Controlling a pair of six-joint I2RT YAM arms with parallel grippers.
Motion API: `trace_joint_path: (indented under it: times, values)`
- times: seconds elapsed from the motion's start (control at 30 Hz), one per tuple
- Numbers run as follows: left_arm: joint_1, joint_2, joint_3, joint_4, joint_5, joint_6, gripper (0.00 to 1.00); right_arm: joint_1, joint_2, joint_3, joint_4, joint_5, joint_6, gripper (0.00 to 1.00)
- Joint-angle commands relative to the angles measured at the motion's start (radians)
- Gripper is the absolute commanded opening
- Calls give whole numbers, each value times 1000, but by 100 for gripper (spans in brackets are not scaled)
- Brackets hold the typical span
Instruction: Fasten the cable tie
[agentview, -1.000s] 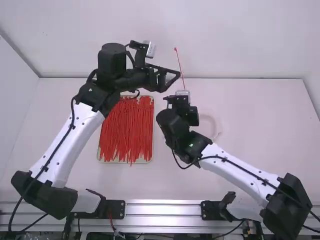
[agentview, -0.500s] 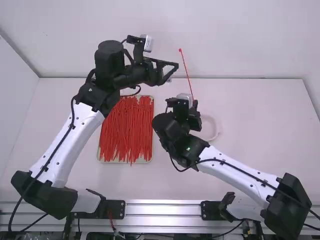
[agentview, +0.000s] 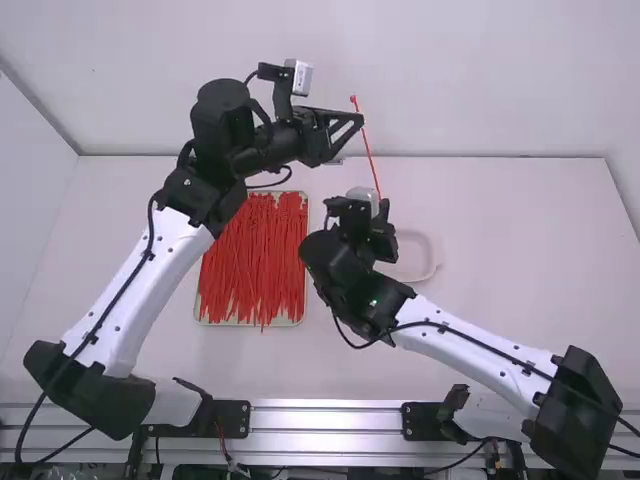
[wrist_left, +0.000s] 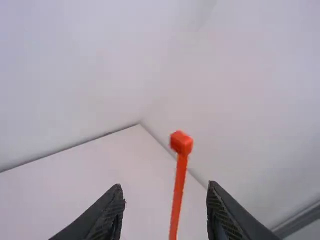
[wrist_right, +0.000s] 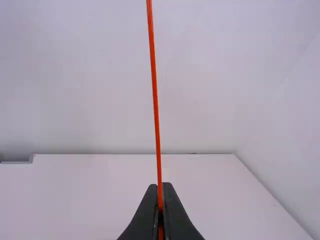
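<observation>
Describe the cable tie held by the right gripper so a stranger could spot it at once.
Beside the tray of red ties on the white table, the right gripper pinches one red tie. Unlike the flat pile, it stands upright in the air, head on top.

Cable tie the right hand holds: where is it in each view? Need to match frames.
High view: cable tie stands above centre, rising from the right hand, tip beside the left hand.
Left wrist view: cable tie with its square head, framed by the open left hand.
Right wrist view: cable tie runs out from the shut right hand.
Shared landmark: white table meeting the wall behind it.
</observation>
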Motion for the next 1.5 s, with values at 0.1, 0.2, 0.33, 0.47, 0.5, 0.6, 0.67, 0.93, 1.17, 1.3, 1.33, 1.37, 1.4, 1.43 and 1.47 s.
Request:
trace_joint_path:
  times: [0.1,0.2,0.33,0.47,0.5,0.6,0.67,0.93,1.17,1.3,1.33,1.37,1.4,1.43,1.47]
  values:
    - [-1,-3,21,27,-10,-22,38,-2,0,37,4,13,-10,0]
    - [2,-3,19,34,-56,-34,33,-2,0,37,4,3,-10,0]
    - [-9,-3,18,42,-85,-45,27,-2,0,37,4,-21,-11,0]
    - [-10,-3,17,49,-84,-48,23,-2,0,37,5,-29,-11,0]
    - [-10,-3,17,50,-84,-48,20,-3,0,37,5,-39,-10,0]
    - [-11,-3,17,53,-84,-48,15,-3,0,37,6,-43,-10,0]
    - [-10,-3,17,56,-83,-51,15,-3,0,37,13,-43,-11,0]
    - [-16,-3,3,67,-84,-52,13,-3,0,37,46,-63,-37,0]
    - [-17,-3,-17,96,-83,-74,2,-3,0,37,58,-62,-44,0]
    - [-17,-3,-25,106,-84,-74,4,-3,0,37,90,-64,-77,0]
    - [-16,-3,-25,103,-84,-74,4,-3,0,37,97,-65,-82,0]
    - [-16,-3,-25,102,-83,-74,4,-3,0,37,105,-65,-82,0]
    - [-16,-3,-25,102,-84,-75,7,-3,0,37,109,-66,-82,0]
    - [-16,-3,-25,101,-84,-74,9,-3,0,37,110,-66,-81,0]
    - [-16,-3,-25,101,-83,-74,12,-3,0,37,112,-66,-82,0]
